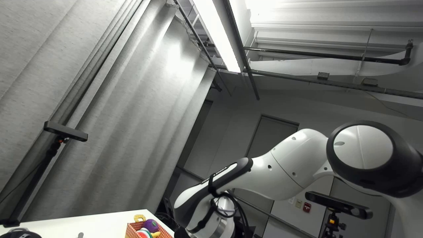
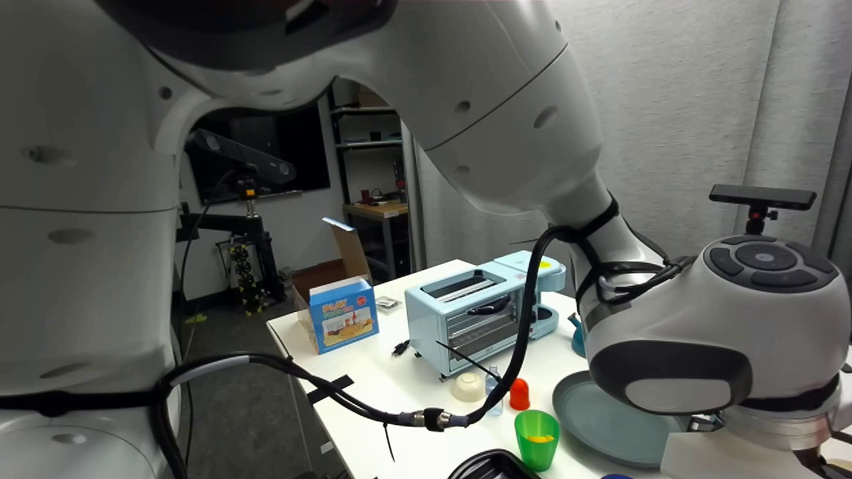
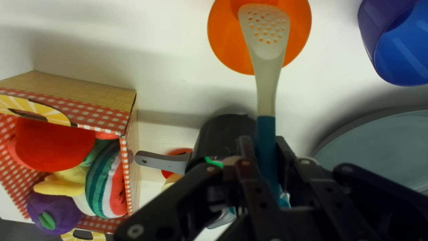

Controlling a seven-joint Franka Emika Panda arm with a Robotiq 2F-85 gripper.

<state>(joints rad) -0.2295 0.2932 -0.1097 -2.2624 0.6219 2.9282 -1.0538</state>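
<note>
Gripper (image 3: 265, 145): pinching teal-handled spoon (image 3: 266, 83) — grasp done
Spoon head (image 3: 264, 31): over orange bowl (image 3: 227, 47) (contact unclear) — not yet released

close downward wrist view, arm (image 2: 506, 113) in both exterior views

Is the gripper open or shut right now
The gripper is shut on the spoon: in the wrist view, its fingers clamp the blue handle.

In an exterior view, the robot arm (image 1: 276, 177) is bent; near the table's (image 1: 92, 226) far corner, a purple toy (image 1: 151, 225) is held in a red-checked box (image 1: 133, 227), and a camera (image 1: 65, 131) is pole-mounted by the far edge.
</note>
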